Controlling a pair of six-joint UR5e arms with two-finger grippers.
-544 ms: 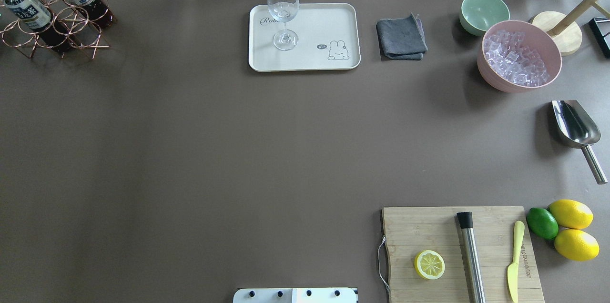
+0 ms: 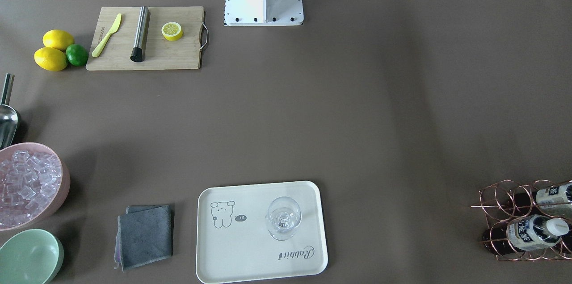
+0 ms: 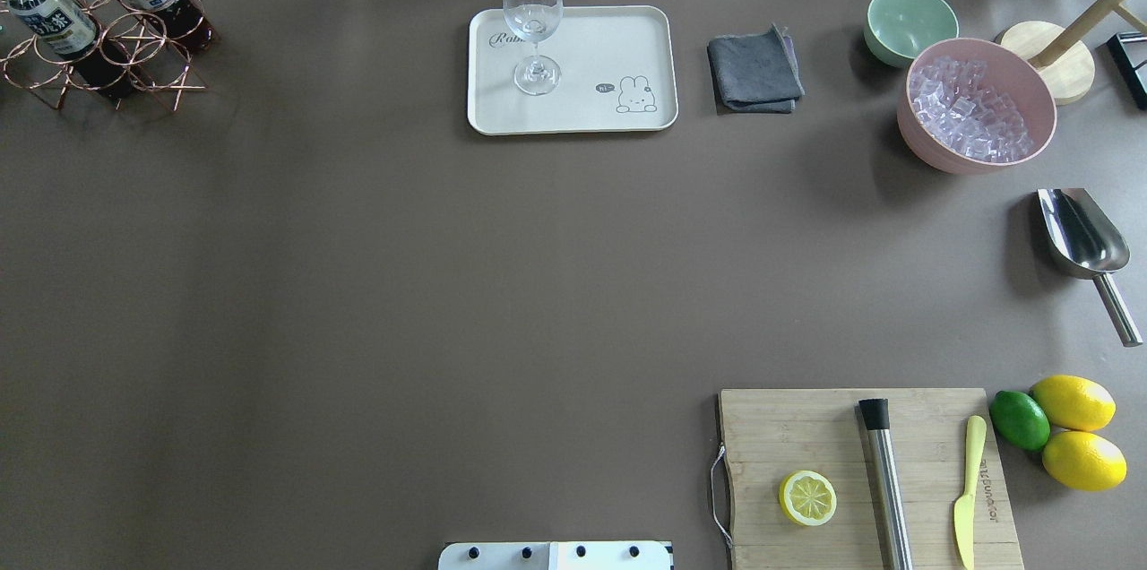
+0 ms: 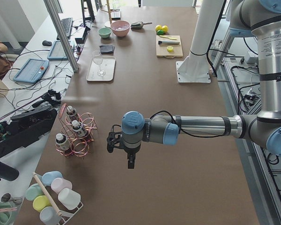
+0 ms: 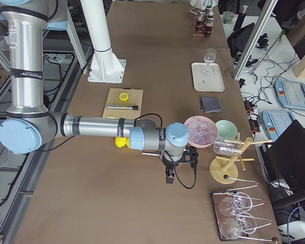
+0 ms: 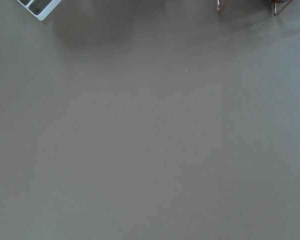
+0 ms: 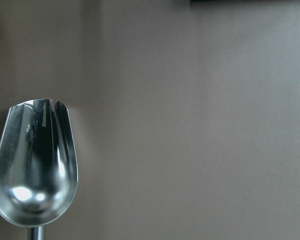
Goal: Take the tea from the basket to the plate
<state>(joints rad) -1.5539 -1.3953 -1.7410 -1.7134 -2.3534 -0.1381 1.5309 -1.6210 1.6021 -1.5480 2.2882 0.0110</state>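
Beside left gripper (image 4: 129, 159), not touching: basket (image 4: 79, 140), tea (image 4: 77, 128) standing in its rings. Plate (image 3: 609, 41) well apart from both grippers, glass (image 3: 533, 14) on it. Right gripper (image 5: 169, 175) near pink ice bowl (image 5: 201, 138). Jaw state, both grippers: cannot tell.

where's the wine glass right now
In the overhead view the wine glass stands upright on the left part of the cream tray, mid-table at the far edge, left of the grey cloth.

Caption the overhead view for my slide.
Tea bottles sit in the basket; a stemmed glass stands on the plate.
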